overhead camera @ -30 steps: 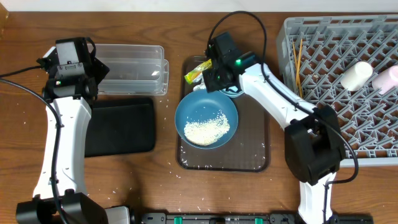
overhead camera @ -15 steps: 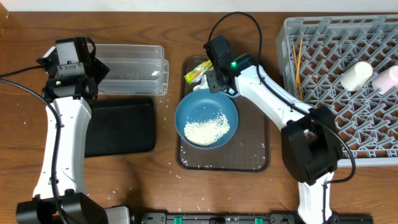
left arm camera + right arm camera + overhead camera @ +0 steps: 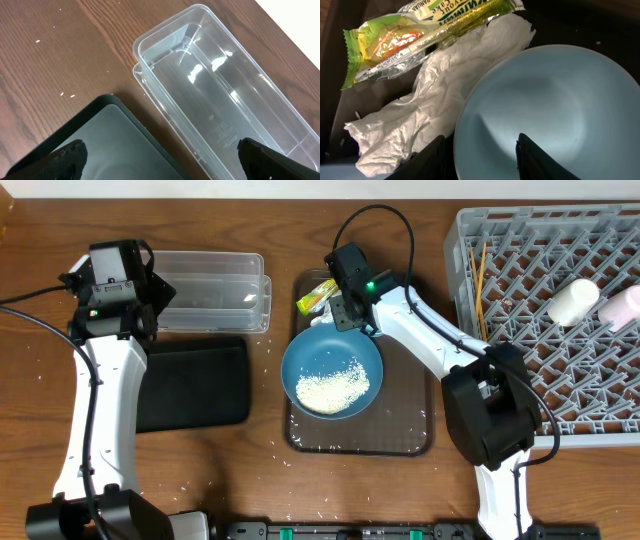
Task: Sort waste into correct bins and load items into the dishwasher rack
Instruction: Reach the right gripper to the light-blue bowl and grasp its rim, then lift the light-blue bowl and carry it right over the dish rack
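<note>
One view — R wrist — shows tissue (crumpled) that overhead partly hides.

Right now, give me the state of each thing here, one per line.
Clear rectangular plastic tub: upright, empty.
Shallow black rectangular tray: empty.
Large dark-blue bowl: upright, holding white rice.
Smaller light-blue bowl: upright, empty.
White tissue: crumpled.
Small white cup: on its side in grey lattice rack.
Small pink cup: on its side.
Left gripper: open, empty.
Right gripper: open, astride light-blue bowl's rim.
</note>
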`<state>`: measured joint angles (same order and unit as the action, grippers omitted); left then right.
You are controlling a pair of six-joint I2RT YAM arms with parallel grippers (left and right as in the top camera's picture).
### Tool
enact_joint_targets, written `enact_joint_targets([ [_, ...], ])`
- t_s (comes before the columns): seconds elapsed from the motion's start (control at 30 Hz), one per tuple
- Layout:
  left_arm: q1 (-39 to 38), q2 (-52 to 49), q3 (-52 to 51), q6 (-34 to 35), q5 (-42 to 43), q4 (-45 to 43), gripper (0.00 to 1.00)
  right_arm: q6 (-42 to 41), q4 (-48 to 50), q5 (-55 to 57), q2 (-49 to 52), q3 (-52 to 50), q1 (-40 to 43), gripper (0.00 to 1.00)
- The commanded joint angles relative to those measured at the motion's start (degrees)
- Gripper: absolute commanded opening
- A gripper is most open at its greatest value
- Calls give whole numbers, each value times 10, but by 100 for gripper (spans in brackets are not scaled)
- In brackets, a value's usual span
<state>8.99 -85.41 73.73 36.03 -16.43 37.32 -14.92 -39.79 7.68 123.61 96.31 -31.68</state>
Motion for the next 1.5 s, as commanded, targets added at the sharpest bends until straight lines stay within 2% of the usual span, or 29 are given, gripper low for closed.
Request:
enact_joint_targets([
  [0.0,3,-4,-3,3,-1,2,99,-7,1,14,8,2,1,42],
  [0.4,3,-4,-3,3,-1,2,99,-7,-22,12,20,0,3,36],
  [0.57,3,-4,-3,3,-1,2,99,-7,-29,16,12,0,8,28],
  [0.77,3,-4,-3,3,-1,2,99,-7,-32,16,-12,0,17,15],
  [0.8,3,-4,-3,3,-1,2,99,-7,-32,16,-15,0,17,5],
  [0.83,3,-4,-3,3,-1,2,99,-8,-34,14,-19,0,17,1],
  [1.07,3,-4,-3,3,-1,2,99,-9,-40,6,-46,1,18,1],
  [1.23,3,-4,-3,3,-1,2,99,-9,-42,16,-107,1,27,1],
  [1.47,3,-4,-3,3,-1,2,99,-7,-59,3,-222,1,120,1],
])
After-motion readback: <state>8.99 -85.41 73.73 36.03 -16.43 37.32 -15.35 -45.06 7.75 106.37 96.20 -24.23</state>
